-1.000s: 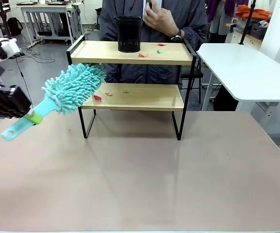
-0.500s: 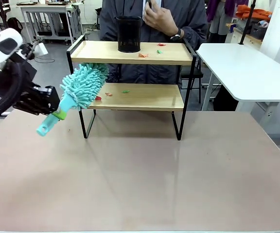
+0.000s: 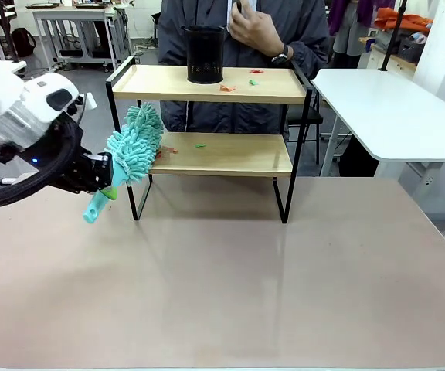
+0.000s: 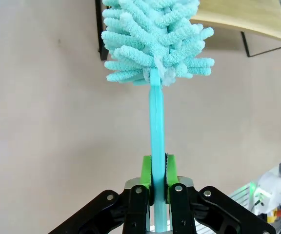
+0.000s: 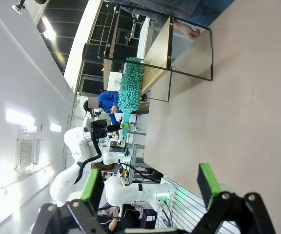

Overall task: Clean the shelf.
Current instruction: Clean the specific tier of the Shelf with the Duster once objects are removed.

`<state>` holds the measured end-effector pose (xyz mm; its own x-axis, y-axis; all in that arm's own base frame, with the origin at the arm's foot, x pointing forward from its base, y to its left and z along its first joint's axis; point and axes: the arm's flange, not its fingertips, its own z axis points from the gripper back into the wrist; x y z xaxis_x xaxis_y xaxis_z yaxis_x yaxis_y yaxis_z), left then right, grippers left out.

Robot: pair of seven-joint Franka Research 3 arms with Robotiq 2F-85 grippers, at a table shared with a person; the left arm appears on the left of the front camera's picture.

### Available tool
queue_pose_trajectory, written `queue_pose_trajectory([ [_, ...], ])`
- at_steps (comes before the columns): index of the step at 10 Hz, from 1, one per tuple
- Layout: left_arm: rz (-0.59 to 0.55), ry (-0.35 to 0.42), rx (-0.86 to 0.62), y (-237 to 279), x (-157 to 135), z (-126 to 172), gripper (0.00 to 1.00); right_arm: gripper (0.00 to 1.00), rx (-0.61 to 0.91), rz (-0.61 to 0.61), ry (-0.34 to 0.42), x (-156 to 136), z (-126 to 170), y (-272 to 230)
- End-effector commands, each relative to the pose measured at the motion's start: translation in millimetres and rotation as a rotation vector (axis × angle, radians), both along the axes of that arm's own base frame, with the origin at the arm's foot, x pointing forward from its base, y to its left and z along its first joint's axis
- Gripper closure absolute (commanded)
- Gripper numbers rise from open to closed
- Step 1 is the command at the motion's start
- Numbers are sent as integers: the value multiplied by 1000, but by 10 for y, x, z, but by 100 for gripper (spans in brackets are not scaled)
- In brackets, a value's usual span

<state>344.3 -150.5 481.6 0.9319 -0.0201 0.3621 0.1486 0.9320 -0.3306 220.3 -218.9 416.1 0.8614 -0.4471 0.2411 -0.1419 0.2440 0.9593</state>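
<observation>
The shelf (image 3: 230,154) stands at the far middle of the bench (image 3: 222,286). Its long axis runs left to right and its open front faces the robot. A black mesh cup (image 3: 205,54) and paper scraps (image 3: 227,88) sit on the top board, with more scraps on the lower board. The duster (image 3: 135,143) head lies at the shelf's left end, its handle slanting down-left. The left pincer (image 3: 103,171) is clamped on that handle. The right pincer (image 5: 149,181) stands open above the bench.

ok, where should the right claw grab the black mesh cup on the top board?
Probably mid-wall on the black mesh cup, coming in level from the robot's side. It stands upright and round on the top board of the shelf, its front is unobstructed, and the person stands close behind. The right claw is open.
</observation>
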Motion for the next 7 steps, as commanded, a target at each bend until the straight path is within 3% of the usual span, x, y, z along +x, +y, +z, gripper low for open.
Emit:
queue_pose_trajectory([
  [1,42,15,31,-116,9,-122,88,0,-12,11,-24,0,9,-17],
  [7,-3,50,27,-201,83,-99,88,0,-12,11,-24,0,9,-17],
])
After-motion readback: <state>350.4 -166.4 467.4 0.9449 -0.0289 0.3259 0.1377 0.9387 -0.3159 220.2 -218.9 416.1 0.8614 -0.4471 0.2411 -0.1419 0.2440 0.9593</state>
